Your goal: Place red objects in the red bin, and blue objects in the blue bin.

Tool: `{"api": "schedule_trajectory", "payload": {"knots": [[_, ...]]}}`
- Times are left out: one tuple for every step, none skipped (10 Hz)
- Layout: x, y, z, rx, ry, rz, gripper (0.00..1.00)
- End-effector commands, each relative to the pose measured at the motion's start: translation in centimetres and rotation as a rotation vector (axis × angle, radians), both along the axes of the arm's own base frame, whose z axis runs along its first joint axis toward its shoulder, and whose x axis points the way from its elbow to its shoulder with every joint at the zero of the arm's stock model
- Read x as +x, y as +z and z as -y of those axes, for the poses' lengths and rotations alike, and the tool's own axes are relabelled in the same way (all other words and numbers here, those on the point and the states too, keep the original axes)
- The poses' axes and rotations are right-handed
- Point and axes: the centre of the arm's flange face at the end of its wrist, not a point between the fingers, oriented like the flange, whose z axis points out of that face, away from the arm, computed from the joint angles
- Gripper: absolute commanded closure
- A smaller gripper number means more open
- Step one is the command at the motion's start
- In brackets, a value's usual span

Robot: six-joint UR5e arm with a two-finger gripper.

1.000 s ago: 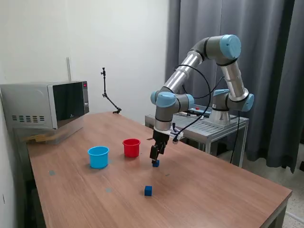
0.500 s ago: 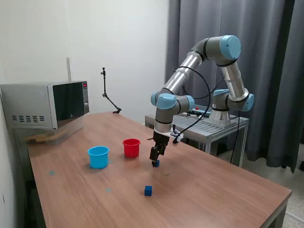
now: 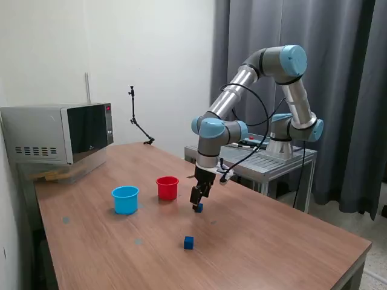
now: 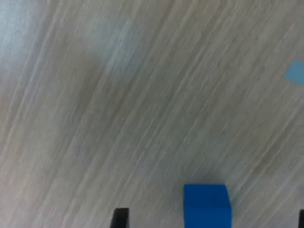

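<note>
A dark blue cube (image 3: 198,207) lies on the wooden table (image 3: 260,241) just under my gripper (image 3: 196,202). In the wrist view this blue cube (image 4: 206,204) sits between the two dark fingertips (image 4: 119,217), which stand wide apart without touching it, so the gripper (image 4: 209,222) is open. A second blue cube (image 3: 189,242) rests nearer the table's front. The red bin (image 3: 167,187) stands upright toward the exterior view's left of the gripper, and the light blue bin (image 3: 125,199) is further left. No red objects show in the wrist view.
A microwave (image 3: 57,133) sits at the table's far left corner. A thin black stand (image 3: 138,124) rises at the back edge. The arm's base is mounted on a metal cart (image 3: 266,158) behind the table, before a dark curtain.
The arm has shifted very slightly toward the exterior view's left. The cubes and cups stay where they were.
</note>
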Motion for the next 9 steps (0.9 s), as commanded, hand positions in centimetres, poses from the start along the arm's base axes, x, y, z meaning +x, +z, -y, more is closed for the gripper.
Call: {"api": "schedule_trajectory", "payload": {"knots": [[0.0,-0.2,0.3,-0.01,-0.016,0.005,0.0],[0.0,-0.4,0.4,-0.016,-0.021,0.007,0.0],[0.0,-0.4,0.4,-0.016,-0.03,0.005,0.0],[0.1,-0.5,0.3,-0.014,-0.045,0.007,0.0],[0.2,-0.9,0.3,-0.014,-0.055,0.024,0.0],[0.2,-1.3,0.1,-0.014,-0.06,0.03,0.0],[0.3,-1.7,0.0,-0.014,-0.062,0.036,0.0],[0.3,-1.8,-0.1,-0.014,-0.063,0.037,0.0],[0.3,-1.7,0.0,-0.014,-0.062,0.036,0.0]]}}
